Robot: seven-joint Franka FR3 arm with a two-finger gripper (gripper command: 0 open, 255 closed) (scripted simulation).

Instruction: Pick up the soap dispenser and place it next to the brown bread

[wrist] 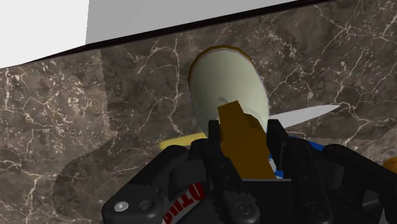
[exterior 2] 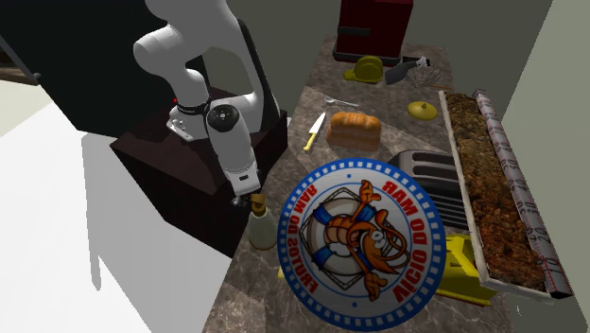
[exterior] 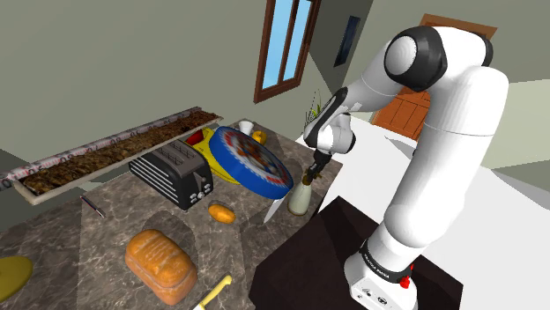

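Marbled brown counter point(exterior: 106, 220), holding the following items.

1. Soap dispenser point(exterior: 300, 199) point(exterior 2: 262, 230) point(wrist: 229, 79): pale rounded bottle with a brown pump head point(wrist: 245, 143). It stands upright at the counter edge nearest the dark stand point(exterior: 326, 255). It is just beside the decorated plate and well apart from the bread.

2. Gripper point(exterior: 317, 166) point(exterior 2: 248, 199) point(wrist: 242, 127): all black, pointing down over the dispenser. In the wrist view the jaws are closed in on the brown pump head, one to each side, grasping the soap dispenser by its top.

3. Brown bread point(exterior: 159, 262) point(exterior 2: 354, 129): a loaf lying flat on the counter, in the shoulder view's lower left.

4. Yellow-handled knife point(exterior: 211, 293) point(exterior 2: 314, 132): lies close beside the loaf.

5. Second knife point(exterior: 275, 208) point(wrist: 305, 114): its blade lies flat next to the dispenser's base.

6. Round plate point(exterior: 251, 158) point(exterior 2: 364, 241): blue rim, lobster picture and lettering. It is propped at a tilt between the dispenser and the toaster.

7. Toaster point(exterior: 174, 174) point(exterior 2: 425, 175): black, with slots on top, near the back of the counter.

8. Small orange item point(exterior: 221, 212): sits between the toaster and the loaf; what it is cannot be told.

9. Long tray point(exterior: 115, 151) point(exterior 2: 492, 180): shallow, with brown contents, running along the counter's far side behind the toaster.
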